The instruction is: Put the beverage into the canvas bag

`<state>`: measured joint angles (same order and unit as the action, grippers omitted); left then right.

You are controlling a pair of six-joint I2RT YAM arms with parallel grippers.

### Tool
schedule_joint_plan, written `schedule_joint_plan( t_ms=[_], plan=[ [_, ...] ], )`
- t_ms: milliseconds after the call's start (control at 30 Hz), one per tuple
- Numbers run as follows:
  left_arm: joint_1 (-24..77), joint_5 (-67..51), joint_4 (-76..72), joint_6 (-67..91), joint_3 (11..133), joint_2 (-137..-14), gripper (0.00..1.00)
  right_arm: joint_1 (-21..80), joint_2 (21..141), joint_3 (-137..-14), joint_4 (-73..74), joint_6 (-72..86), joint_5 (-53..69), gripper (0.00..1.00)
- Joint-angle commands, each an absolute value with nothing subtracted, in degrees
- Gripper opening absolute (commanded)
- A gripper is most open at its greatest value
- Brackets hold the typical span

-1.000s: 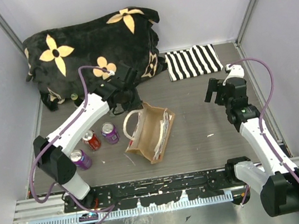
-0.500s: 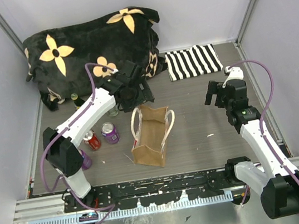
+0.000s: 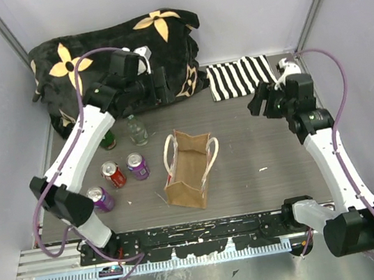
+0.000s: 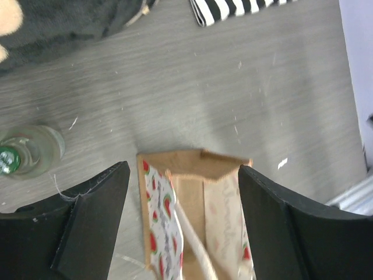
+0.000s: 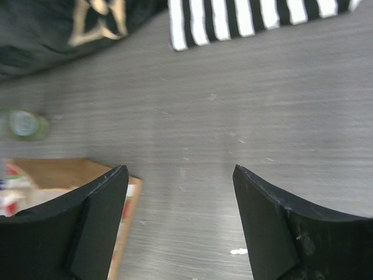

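The tan canvas bag [image 3: 190, 171] stands upright with its mouth open and its cream rope handles up, mid-table. It also shows from above in the left wrist view, canvas bag [image 4: 195, 216], with a watermelon print on its outer sides. The beverages stand left of it: a red can [image 3: 113, 173], two purple cans [image 3: 137, 166] [image 3: 101, 198], a clear bottle [image 3: 136, 129] and a green bottle [image 3: 107, 139]. My left gripper [image 3: 162, 89] [image 4: 182, 175] hangs open and empty, high above the bag's far side. My right gripper [image 3: 261, 104] [image 5: 179, 172] is open and empty over bare table right of the bag.
A big black plush with yellow flowers [image 3: 118, 55] fills the back left. A black-and-white striped cloth [image 3: 241, 77] lies at the back right. White walls close in on both sides. The clear bottle [image 4: 29, 151] stands just left of my left fingers' view.
My left gripper opened, let go of the bag's handle, then rose and drew back toward the plush. The bag went from tilted to upright. My right arm lifted toward the back.
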<state>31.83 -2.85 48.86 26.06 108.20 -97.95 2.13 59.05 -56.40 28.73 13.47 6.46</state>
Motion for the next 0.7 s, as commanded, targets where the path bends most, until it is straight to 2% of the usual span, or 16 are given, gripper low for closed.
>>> schedule_joint_plan(
  t_ms=[0, 167, 333, 667],
  plan=[
    [32.17, -11.45, 55.22, 13.11, 104.39, -89.63, 0.82, 3.34, 60.77, -66.94, 35.15, 21.14, 17.89, 0.78],
    [32.15, -15.78, 58.67, 11.47, 96.93, -83.30, 0.81, 14.02, 62.73, -73.05, 40.85, 24.22, 14.54, 0.78],
    [32.62, -19.10, 60.36, 12.05, 93.42, -81.48, 0.80, 25.06, 63.90, -72.45, 42.95, 28.82, 9.67, 0.79],
    [35.87, -20.93, 59.63, 13.86, 89.74, -82.05, 0.82, 33.03, 62.98, -68.75, 45.72, 32.97, 4.98, 0.77]
  ],
)
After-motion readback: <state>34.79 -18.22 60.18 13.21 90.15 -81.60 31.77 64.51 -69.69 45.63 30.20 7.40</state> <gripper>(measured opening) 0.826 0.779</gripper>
